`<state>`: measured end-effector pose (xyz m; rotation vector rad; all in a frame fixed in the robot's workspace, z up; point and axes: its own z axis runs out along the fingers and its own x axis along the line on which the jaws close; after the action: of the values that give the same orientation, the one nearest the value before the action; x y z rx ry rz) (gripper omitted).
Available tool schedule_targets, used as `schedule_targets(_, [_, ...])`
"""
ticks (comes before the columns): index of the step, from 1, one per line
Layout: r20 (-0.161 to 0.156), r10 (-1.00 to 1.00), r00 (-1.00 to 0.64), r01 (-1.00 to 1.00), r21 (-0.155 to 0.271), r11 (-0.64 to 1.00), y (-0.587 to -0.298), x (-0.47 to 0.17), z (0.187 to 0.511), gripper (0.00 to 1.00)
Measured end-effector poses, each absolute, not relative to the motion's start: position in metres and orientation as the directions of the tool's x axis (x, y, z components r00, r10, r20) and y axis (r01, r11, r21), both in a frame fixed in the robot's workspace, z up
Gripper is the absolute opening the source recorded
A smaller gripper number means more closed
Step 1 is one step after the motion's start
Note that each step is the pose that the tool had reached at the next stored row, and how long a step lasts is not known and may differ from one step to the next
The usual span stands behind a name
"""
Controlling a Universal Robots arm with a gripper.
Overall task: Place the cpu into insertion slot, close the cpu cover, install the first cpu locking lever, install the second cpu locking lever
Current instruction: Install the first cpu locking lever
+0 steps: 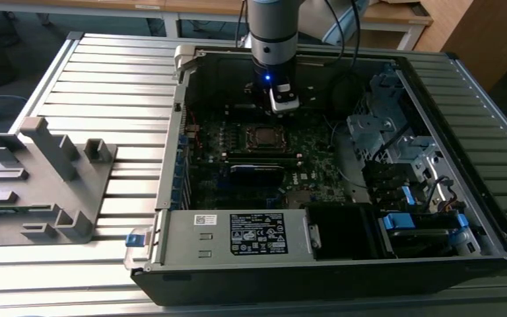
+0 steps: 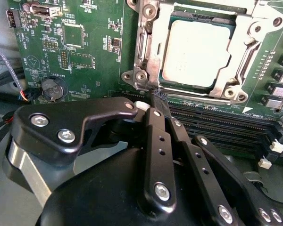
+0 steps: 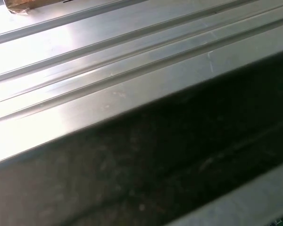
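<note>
Jaws [image 2: 159,96]: black linkage nearest the lens, fingers pressed together to a single tip, holding nothing.

In the second wrist view, left to right: green motherboard [image 2: 75,52]; jaw tip touching or just short of the near corner of the cpu cover [image 2: 148,56], at the lever there; cpu [image 2: 198,54], dull silver square, lies flat in the insertion slot [image 2: 205,16] just beyond the tip, framed by the lowered cover. Exterior view: arm [image 1: 271,33] stands over the open computer case [image 1: 169,191] on the ribbed surface [image 1: 103,72].

Claw [image 2: 159,96] pinched together, pointing down
</note>
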<state>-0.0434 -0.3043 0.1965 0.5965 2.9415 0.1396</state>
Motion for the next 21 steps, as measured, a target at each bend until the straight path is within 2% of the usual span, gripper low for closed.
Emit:
schedule_targets(12, [-0.115,0.393,-0.912,0.381,0.118,0.917,-0.304,-0.043,0.195,0.1])
schedule_targets(21, [-0.115,0.393,-0.912,0.381,0.118,0.917,-0.304,-0.043,0.209,0.1])
